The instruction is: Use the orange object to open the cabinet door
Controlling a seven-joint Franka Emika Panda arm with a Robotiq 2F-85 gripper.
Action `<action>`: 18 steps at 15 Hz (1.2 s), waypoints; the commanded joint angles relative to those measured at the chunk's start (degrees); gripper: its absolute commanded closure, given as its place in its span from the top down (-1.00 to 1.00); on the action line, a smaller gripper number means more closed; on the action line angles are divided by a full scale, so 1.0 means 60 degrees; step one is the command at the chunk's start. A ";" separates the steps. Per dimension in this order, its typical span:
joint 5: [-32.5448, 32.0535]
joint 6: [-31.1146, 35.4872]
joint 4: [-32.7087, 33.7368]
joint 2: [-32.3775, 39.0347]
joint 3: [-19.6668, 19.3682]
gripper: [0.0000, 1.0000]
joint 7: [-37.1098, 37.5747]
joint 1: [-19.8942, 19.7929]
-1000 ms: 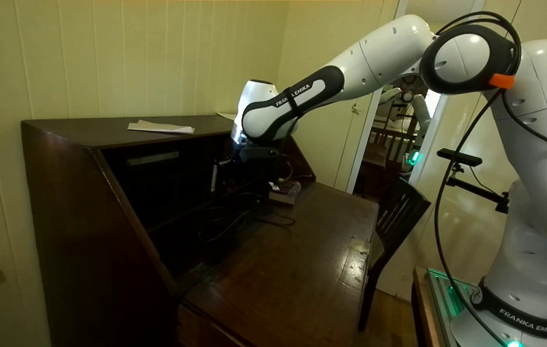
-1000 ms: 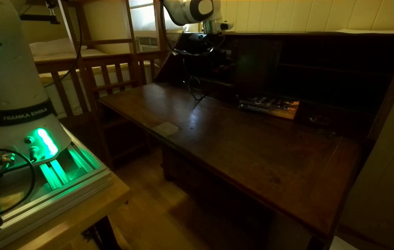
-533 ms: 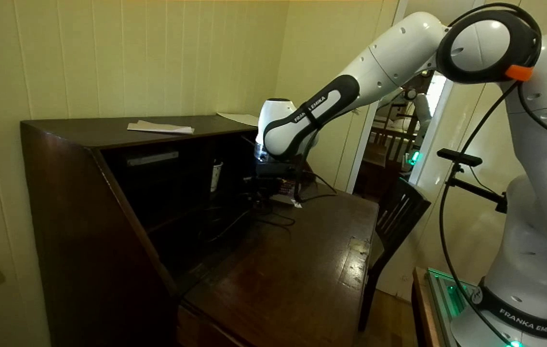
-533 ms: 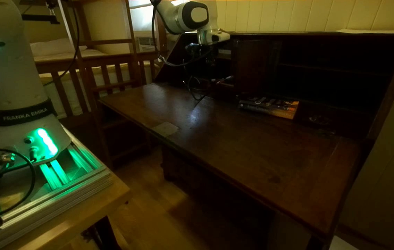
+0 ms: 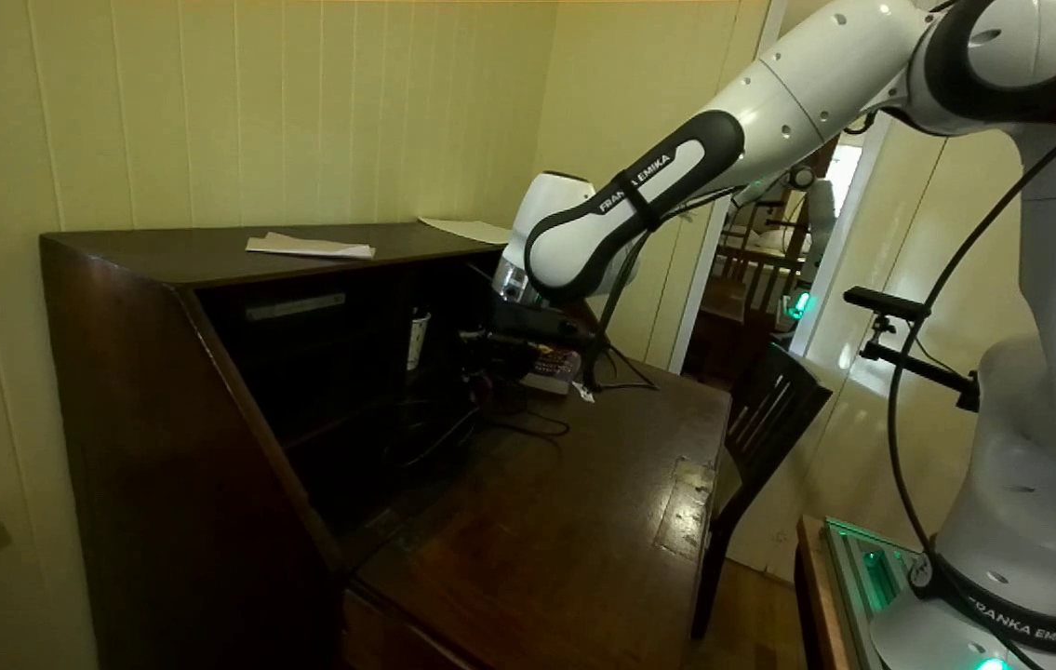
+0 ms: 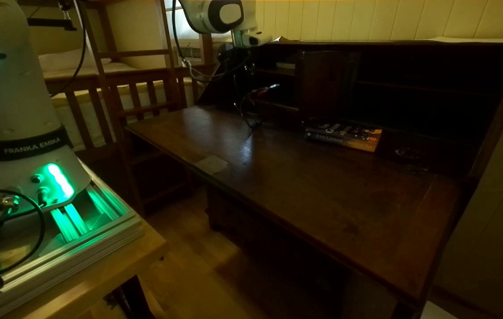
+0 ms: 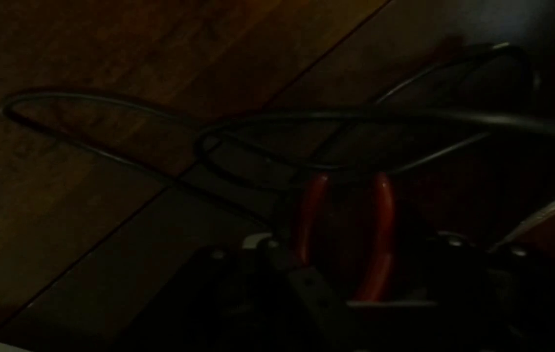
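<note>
My end effector (image 7: 363, 286) is clamped on the orange object (image 7: 383, 220), whose two handles look reddish in the dim wrist view and stick out past my grip. In an exterior view its bright tip points toward the cabinet door (image 6: 320, 84), which stands upright behind the back edge of the surface (image 6: 286, 168), well to the right of the back left corner. A gap lies between tip and door. The door may be ajar, but it is too dark there for me to tell.

What worries me first is the hold: the handles are slim and rounded, so a sideways push on the door could twist the object or work it loose. The black cable (image 7: 125, 164) loops close by the handle ends; one broad sweep could hook it and drag it along. The book (image 6: 343, 136) lies near the back edge, by the foot of the door, and might stop its swing. And with so little light, I could prod the door's face where I need its free edge, which would only push it shut.
</note>
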 commanded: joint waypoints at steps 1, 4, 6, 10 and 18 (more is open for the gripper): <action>0.0740 0.0219 -0.0002 -0.0434 0.0314 -0.42 -0.0771 -0.0347; 0.1647 0.0005 0.0537 -0.0232 0.0482 -0.42 -0.1376 -0.0804; 0.2752 -0.0081 0.0946 -0.0031 0.0821 -0.42 -0.2187 -0.1331; 0.4440 -0.0340 0.1465 0.0196 0.1111 -0.42 -0.2811 -0.2090; 0.6698 0.0033 0.0524 -0.0054 0.0569 -0.42 -0.2863 -0.2622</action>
